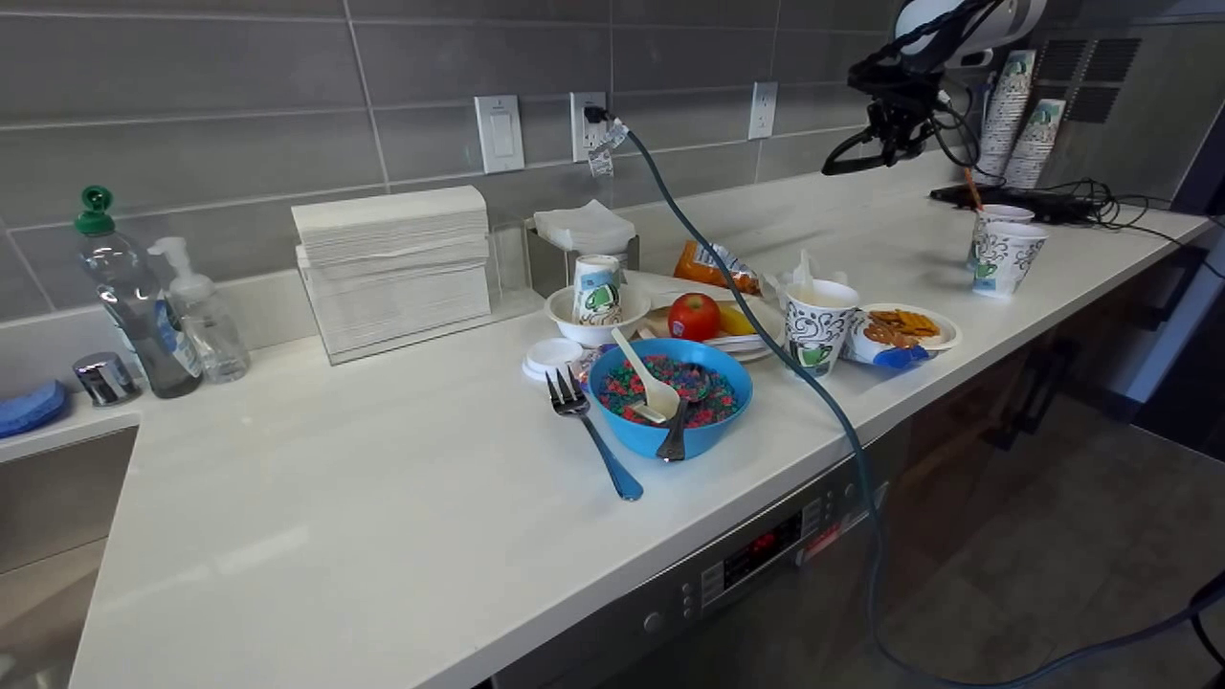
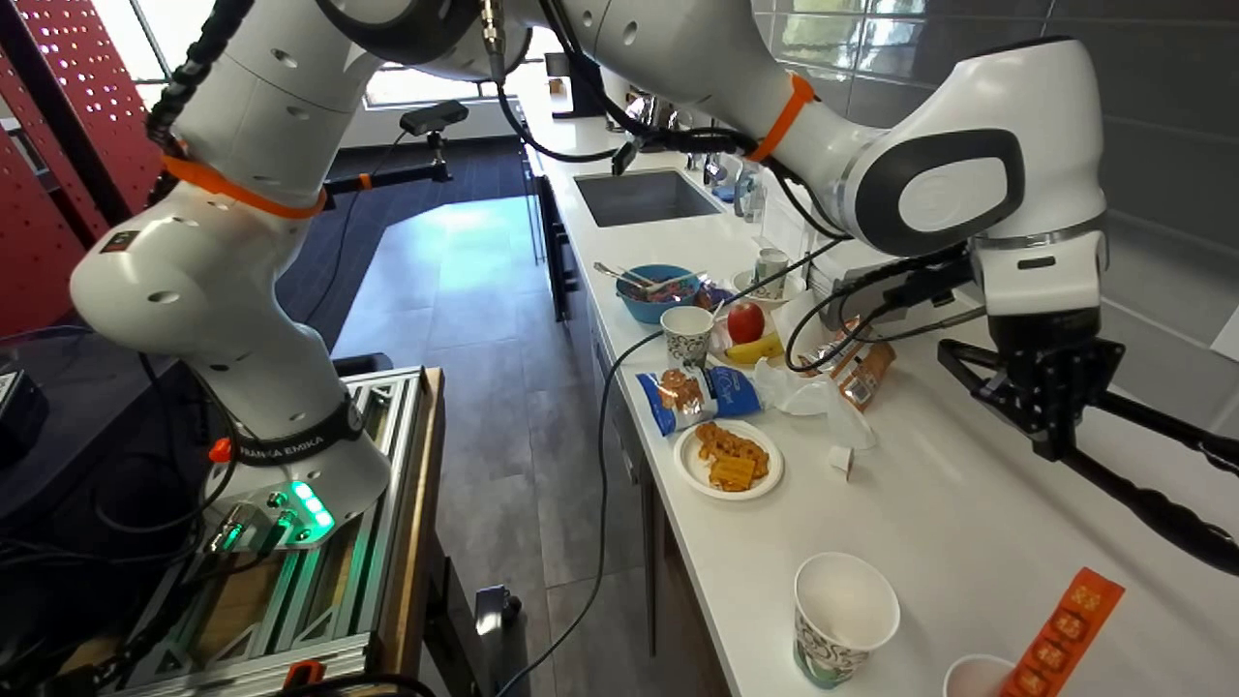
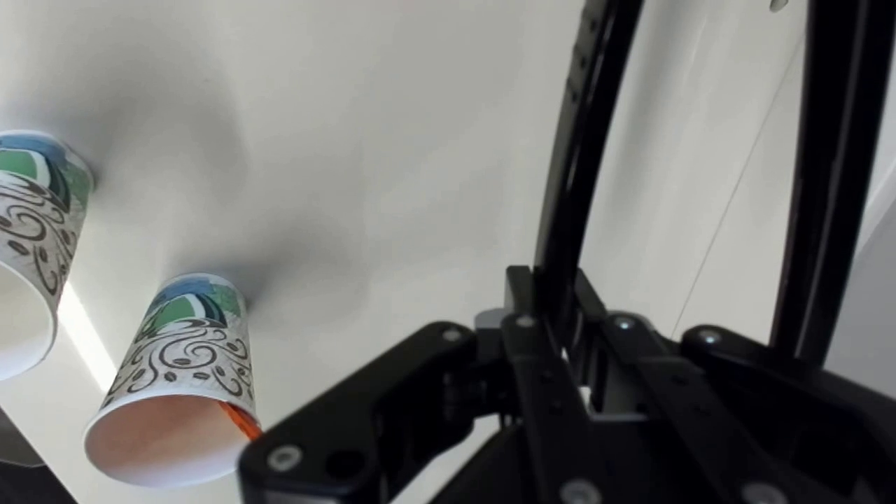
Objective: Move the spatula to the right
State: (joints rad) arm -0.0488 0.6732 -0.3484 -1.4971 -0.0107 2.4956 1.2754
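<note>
In the wrist view, the gripper [image 3: 556, 308] is closed on one arm of the spatula [image 3: 584, 140], which is all black with two long arms. Two paper cups [image 3: 185, 357] stand on the bench [image 3: 392, 161]. In an exterior view, the spatula is up in the air, near the back edge, and a white plate [image 2: 685, 467] sits by the front edge. In an exterior view, a blue bowl [image 1: 627, 431] is near the front edge, with a fork [image 1: 601, 448] just beside it.
</note>
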